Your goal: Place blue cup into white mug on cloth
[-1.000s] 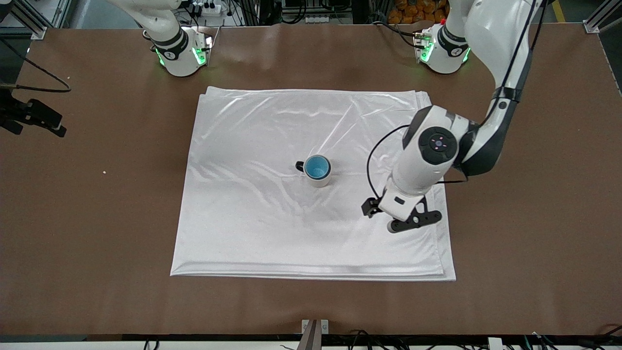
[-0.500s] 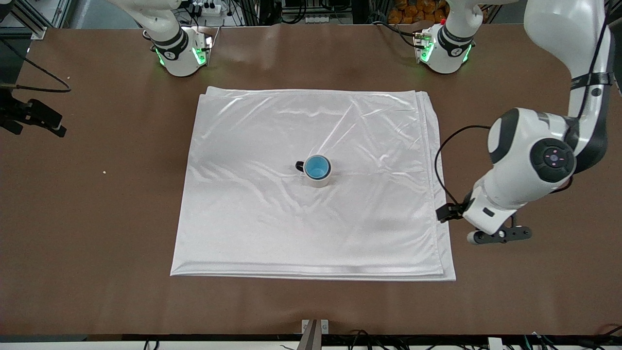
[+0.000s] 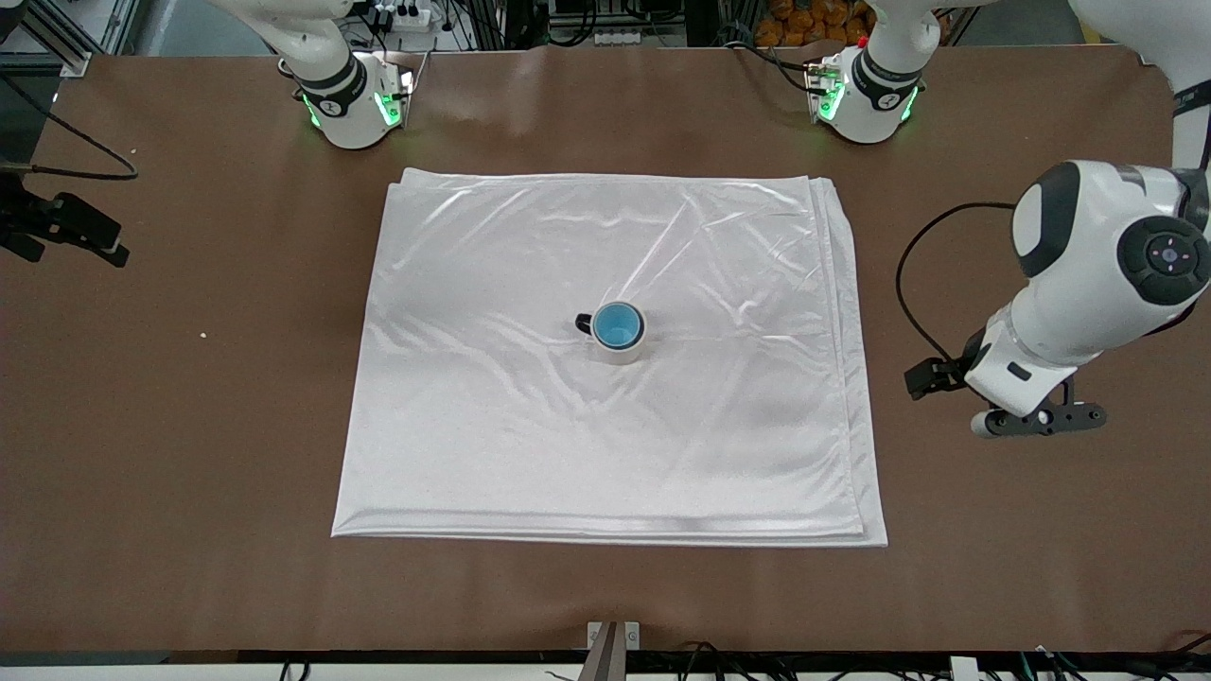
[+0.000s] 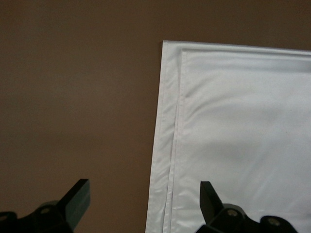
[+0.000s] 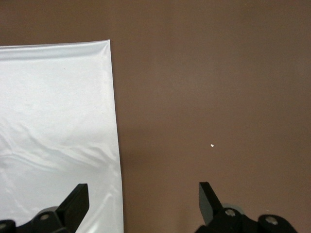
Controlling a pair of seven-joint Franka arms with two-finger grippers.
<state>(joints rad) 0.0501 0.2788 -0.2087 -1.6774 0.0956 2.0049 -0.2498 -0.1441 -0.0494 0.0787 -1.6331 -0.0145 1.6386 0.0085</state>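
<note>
The blue cup (image 3: 618, 324) sits inside the white mug (image 3: 625, 355), only its bright blue inside showing. The mug stands upright near the middle of the cloth (image 3: 530, 426), its black handle (image 3: 584, 323) toward the right arm's end. My left gripper (image 3: 1039, 419) is open and empty over bare table off the cloth's edge, at the left arm's end. Its wrist view shows open fingers (image 4: 77, 194) over the cloth's corner (image 4: 243, 121). My right gripper (image 5: 143, 189) is open and empty over another cloth corner (image 5: 53, 107); it is at the left edge of the front view.
The arm bases (image 3: 355, 104) (image 3: 863, 95) stand at the table's back edge. A black device (image 3: 66, 227) sits at the right arm's end. A small white speck (image 3: 202, 335) lies on the brown table. A metal clamp (image 3: 612, 643) is at the front edge.
My left arm has swung away from over the cloth toward the left arm's end and is now over bare table. The mug and cup have not moved.
</note>
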